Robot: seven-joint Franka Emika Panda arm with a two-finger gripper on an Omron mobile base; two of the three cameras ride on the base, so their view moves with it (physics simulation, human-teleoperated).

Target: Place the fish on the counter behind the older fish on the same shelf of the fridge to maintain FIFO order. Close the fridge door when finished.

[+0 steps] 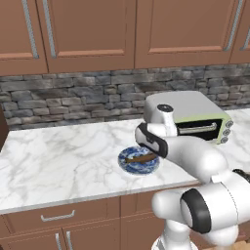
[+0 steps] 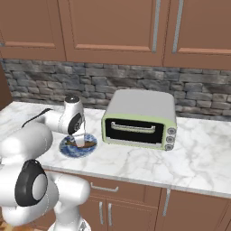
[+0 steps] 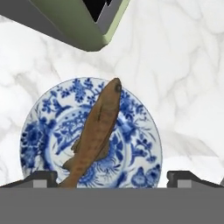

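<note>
In the left base view, the white arm reaches from the lower right toward the frame's centre, its hand poised over a blue-and-white plate [image 1: 138, 161] near the front edge of the marble counter [image 1: 58, 161]. The brown fish [image 1: 142, 158] lies across the plate, partly hidden by the hand. A pale green toaster oven [image 1: 195, 114] stands at right, against a stone wall [image 1: 73, 95], with wooden cabinets [image 1: 88, 29] along the top of the frame.

In the right base view, the arm comes in from the lower left and the gripper [image 2: 79, 140] points down at the plate [image 2: 72, 149], left of centre. The fish [image 2: 87, 144] shows as a dark sliver across the plate's middle, on both sides of the gripper fingers. The toaster oven [image 2: 140, 118] sits just right of the plate, at mid-frame.

In the hand view, the fish [image 3: 95, 131] runs diagonally across the plate [image 3: 48, 127], head toward the upper right, tail at the bottom edge. The gripper [image 3: 112, 178] hangs above it with jaws spread wide, one fingertip [image 3: 41, 178] at the lower left and the other at the lower right, holding nothing. A corner of the toaster oven [image 3: 65, 24] fills the upper left, and veined marble [image 3: 183, 65] spreads at right.
</note>
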